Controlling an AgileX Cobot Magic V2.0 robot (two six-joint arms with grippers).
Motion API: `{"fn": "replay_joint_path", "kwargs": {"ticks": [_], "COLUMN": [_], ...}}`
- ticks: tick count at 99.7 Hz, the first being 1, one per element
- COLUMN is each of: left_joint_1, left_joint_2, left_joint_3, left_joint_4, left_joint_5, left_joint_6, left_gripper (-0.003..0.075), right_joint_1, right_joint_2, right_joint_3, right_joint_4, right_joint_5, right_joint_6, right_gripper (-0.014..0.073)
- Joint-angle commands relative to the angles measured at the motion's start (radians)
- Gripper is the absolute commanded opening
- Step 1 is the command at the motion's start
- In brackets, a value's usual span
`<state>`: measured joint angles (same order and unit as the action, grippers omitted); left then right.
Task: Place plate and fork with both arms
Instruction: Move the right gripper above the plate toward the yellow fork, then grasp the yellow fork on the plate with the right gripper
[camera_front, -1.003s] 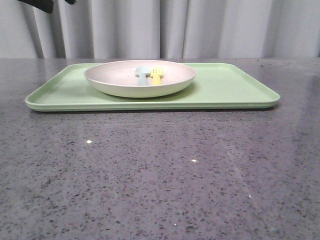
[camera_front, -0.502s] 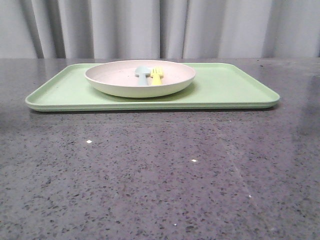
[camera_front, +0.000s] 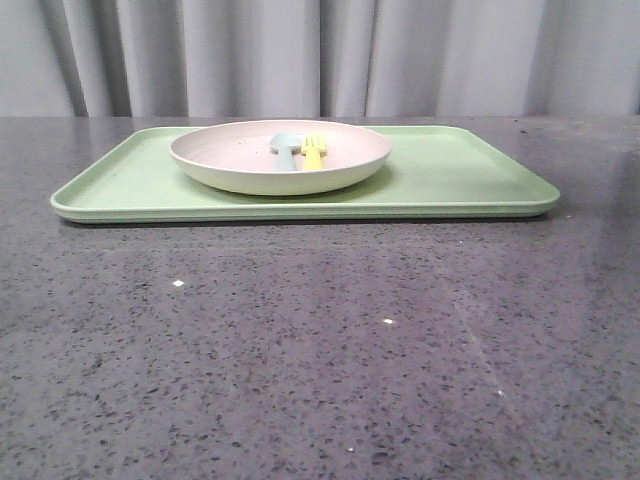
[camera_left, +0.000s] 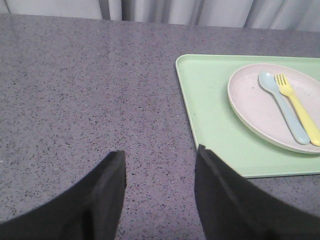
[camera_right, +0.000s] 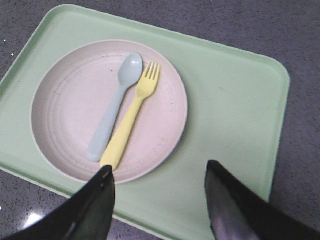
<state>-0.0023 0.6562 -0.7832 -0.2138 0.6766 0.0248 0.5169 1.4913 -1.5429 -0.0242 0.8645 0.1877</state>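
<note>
1. Progress: I judge the task still at its start. The plate (camera_right: 75, 115) sits on the green tray (camera_right: 230, 115), and the fork (camera_right: 131, 116) lies inside the plate, handle resting toward the rim nearest my right pincer.
2. Left to do, as far as I can tell: placing the plate and fork. Neither thing is in my grip; the arms have still to go in and take the fork.
3. My right pincer (camera_right: 159, 200): wide apart, holding nothing, hovering above the tray's near edge, beside the plate rim, not touching it.
4. My left pincer (camera_left: 160, 195): also wide apart, empty, over bare tabletop (camera_left: 90, 90) off the tray's end, well apart from the plate.
5. Front view: no arm visible; plate sits toward the tray's left half, right half of tray bare.
6. Count: 1 plate, 1 fork, 1 pale blue spoon (camera_right: 112, 107), 1 tray, 2 pincers.
7. Spoon lies in the plate alongside the fork, approx. parallel, just beside it; can't tell if the 2 touch. Fork is on the side of the spoon nearer the tray's bare half.
</note>
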Motion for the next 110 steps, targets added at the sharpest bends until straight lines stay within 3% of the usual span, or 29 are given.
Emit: {"fn": "replay_joint_path", "kwargs": {"ticks": [1, 41, 110], "left_joint_1": [0.002, 0.002, 0.002], "left_joint_2": [-0.002, -0.002, -0.002], "left_joint_3": [-0.023, -0.023, -0.023], "left_joint_4": [-0.007, -0.007, -0.007], "left_joint_5": [-0.05, -0.043, -0.043], "left_joint_6": [-0.009, -0.009, -0.009], "left_gripper": [0.0324, 0.0324, 0.0324], "right_joint_1": [0.016, 0.031, 0.031], "right_joint_2": [0.043, 0.323, 0.493], "right_joint_3": [-0.107, -0.343, -0.352], "right_joint_4": [-0.003, 0.058, 0.102], "right_joint_5": [-0.014, 0.095, 0.119], "right_joint_6": [0.006, 0.102, 0.102], "right_gripper": [0.0415, 0.0415, 0.0414]}}
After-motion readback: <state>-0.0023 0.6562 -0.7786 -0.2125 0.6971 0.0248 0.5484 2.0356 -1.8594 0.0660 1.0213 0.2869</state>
